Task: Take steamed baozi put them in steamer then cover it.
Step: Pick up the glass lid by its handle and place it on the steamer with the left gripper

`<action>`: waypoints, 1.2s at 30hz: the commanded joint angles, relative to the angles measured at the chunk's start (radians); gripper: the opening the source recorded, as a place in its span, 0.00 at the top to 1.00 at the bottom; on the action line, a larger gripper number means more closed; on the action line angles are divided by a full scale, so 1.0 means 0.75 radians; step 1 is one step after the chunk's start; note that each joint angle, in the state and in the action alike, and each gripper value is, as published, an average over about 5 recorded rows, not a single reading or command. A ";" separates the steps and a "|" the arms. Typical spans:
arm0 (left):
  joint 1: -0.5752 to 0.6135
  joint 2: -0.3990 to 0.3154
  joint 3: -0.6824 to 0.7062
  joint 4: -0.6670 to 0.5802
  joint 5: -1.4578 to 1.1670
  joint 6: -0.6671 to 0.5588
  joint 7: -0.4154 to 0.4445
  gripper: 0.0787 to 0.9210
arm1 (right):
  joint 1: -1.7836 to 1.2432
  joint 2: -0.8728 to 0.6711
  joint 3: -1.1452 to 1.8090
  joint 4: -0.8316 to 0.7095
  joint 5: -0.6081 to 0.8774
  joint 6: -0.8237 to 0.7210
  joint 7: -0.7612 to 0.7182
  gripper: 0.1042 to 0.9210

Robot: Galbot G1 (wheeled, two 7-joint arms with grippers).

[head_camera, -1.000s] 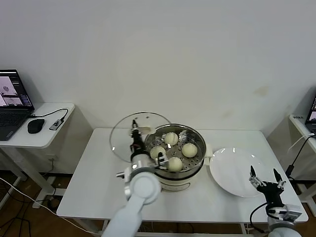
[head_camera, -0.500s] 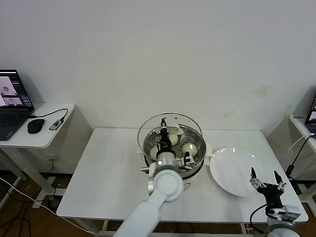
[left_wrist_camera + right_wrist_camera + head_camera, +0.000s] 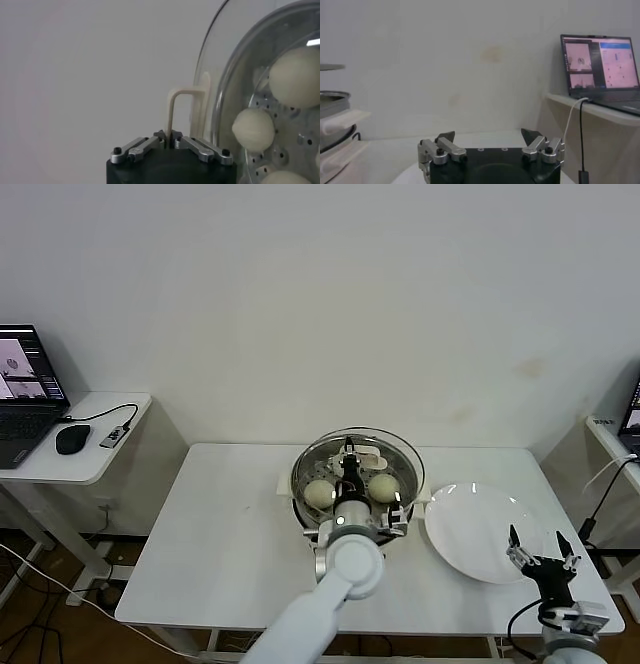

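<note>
The steamer (image 3: 298, 506) stands mid-table with steamed baozi (image 3: 318, 492) on its perforated tray; three baozi (image 3: 254, 130) show through the glass in the left wrist view. The clear glass cover (image 3: 402, 459) lies over the steamer's mouth; I cannot tell whether it rests on the rim. My left gripper (image 3: 348, 462) is above the pot's middle, shut on the cover's cream handle (image 3: 172, 107), with the left gripper (image 3: 167, 135) jaws pinched on the handle's thin leg. Off to the right, near the table's front edge, my right gripper (image 3: 540, 546) is open and holds nothing, as the right wrist view of the right gripper (image 3: 489, 137) confirms.
A flat white plate (image 3: 478, 534) lies just right of the steamer, under and in front of the right gripper. A side table at the left carries a laptop (image 3: 22, 389) and a mouse (image 3: 72, 439). Another laptop (image 3: 600, 67) sits on a table at the right.
My left gripper has carried the cover rightward from beside the steamer's left edge to over its mouth. The right arm has stayed where it was.
</note>
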 commanded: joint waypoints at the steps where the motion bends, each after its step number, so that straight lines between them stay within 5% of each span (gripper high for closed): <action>1: 0.001 -0.008 0.008 0.052 0.033 0.059 -0.012 0.92 | 0.000 0.000 0.001 -0.004 -0.006 0.004 -0.001 0.12; 36: 0.012 -0.008 -0.019 0.122 -0.006 0.049 -0.108 0.92 | -0.009 0.011 0.000 0.000 -0.016 0.012 -0.005 0.12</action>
